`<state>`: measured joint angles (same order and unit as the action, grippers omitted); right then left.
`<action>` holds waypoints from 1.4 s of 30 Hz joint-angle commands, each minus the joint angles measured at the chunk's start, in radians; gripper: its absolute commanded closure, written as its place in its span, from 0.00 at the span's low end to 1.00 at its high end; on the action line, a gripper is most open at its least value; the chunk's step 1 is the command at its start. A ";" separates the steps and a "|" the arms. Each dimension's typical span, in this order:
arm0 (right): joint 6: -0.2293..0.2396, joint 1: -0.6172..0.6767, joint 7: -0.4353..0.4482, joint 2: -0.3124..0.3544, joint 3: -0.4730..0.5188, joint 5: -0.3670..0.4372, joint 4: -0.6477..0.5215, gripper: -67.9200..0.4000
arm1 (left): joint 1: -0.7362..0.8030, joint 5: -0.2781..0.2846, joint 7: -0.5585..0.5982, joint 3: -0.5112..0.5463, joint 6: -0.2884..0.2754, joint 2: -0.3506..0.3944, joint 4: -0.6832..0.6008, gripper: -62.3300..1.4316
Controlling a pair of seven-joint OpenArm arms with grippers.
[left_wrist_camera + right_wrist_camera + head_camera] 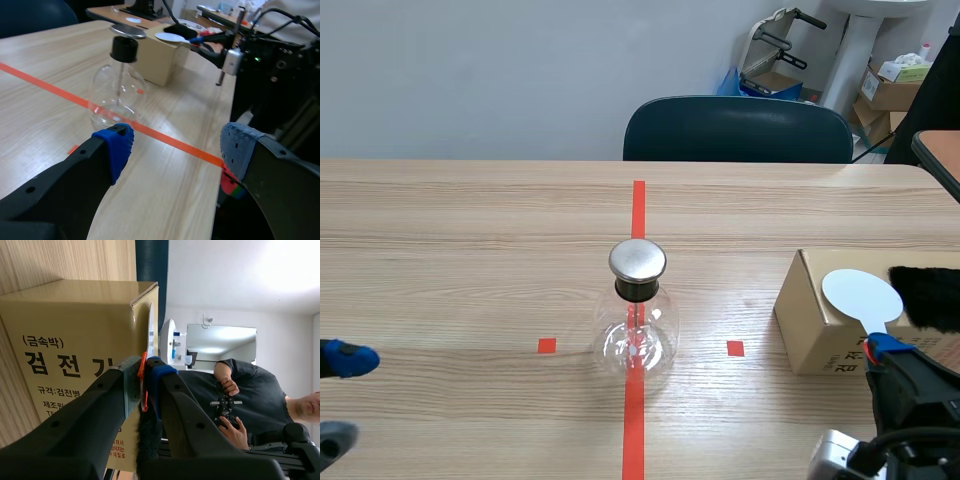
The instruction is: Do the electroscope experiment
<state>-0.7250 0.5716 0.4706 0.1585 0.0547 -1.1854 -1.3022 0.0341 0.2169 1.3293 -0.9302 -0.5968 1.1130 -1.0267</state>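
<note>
Two black arms, matte, chunky. On left gripper (175, 145): thick black fingers, small round holes (30, 189) along the sides, one dotted pad bright blue (116, 145), the other grey-blue (241, 150). On right gripper (145, 374): same thick black fingers with holes, grey-green pad (131, 379) on one, blue pad (161, 376) on the other. Silver block (832, 455) at right wrist, near edge, with black cables (920, 440) looped beside. Tiny green light (257, 59) on right arm body, seen from left wrist.
</note>
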 commanded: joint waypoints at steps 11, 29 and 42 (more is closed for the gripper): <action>-0.058 -0.004 -0.015 0.013 0.001 0.003 -0.019 0.68 | 0.072 -0.138 0.198 0.001 0.138 0.059 -0.015 0.36; -0.058 -0.004 -0.016 0.013 0.001 -0.019 -0.019 0.00 | 0.071 -0.151 0.225 0.001 0.138 0.065 -0.015 0.36; -0.058 -0.004 -0.016 0.013 0.001 -0.019 -0.019 0.00 | 0.071 -0.151 0.225 0.001 0.139 0.065 -0.015 0.36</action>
<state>-0.7250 0.5716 0.4591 0.1585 0.0547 -1.2076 -1.3025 0.1078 0.0635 1.5078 -0.9298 -0.4561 1.1801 -1.0294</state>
